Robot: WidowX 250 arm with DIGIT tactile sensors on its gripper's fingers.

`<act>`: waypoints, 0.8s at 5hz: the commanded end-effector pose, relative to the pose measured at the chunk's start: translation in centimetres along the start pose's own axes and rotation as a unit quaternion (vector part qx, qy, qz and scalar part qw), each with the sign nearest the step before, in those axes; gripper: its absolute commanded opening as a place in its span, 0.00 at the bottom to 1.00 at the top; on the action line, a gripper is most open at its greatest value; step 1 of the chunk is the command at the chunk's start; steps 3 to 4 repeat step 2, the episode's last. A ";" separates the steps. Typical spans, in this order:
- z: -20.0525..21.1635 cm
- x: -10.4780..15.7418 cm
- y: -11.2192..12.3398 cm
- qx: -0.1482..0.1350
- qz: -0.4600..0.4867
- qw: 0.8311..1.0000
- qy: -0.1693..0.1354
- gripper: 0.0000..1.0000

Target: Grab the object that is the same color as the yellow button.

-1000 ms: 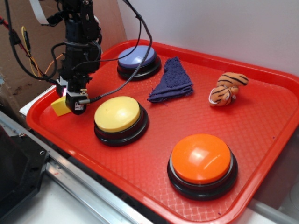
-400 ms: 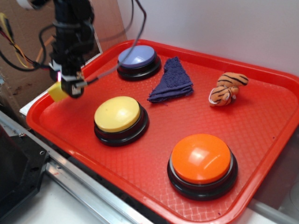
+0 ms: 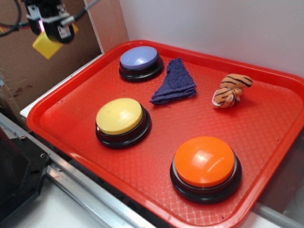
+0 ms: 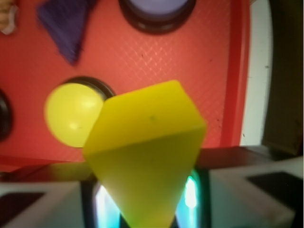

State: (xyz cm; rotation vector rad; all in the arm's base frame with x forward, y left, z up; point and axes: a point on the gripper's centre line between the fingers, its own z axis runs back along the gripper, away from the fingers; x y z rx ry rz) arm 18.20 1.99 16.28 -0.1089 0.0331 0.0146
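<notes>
- Yellow wedge block [image 4: 145, 156]: fills the lower centre, close to the lens, seated between the claw [image 4: 145, 202] jaws.
- Yellow button [image 4: 73, 114]: partly behind the block's left edge.
- Blue-purple button [image 4: 156, 12]: above the block.
- Dark blue cloth [image 4: 66, 23]: upper left of the block.
- Red tray [image 4: 156, 61]: beneath all items.
</notes>
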 end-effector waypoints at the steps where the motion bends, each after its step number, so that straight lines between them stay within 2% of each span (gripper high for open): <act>1: 7.6 -0.7 -0.9 0.048 0.067 0.995 -0.062 0.00; 2: 9.6 -0.5 -1.1 0.086 0.082 0.991 -0.054 0.00; 4: 9.6 -0.5 -1.1 0.086 0.082 0.991 -0.054 0.00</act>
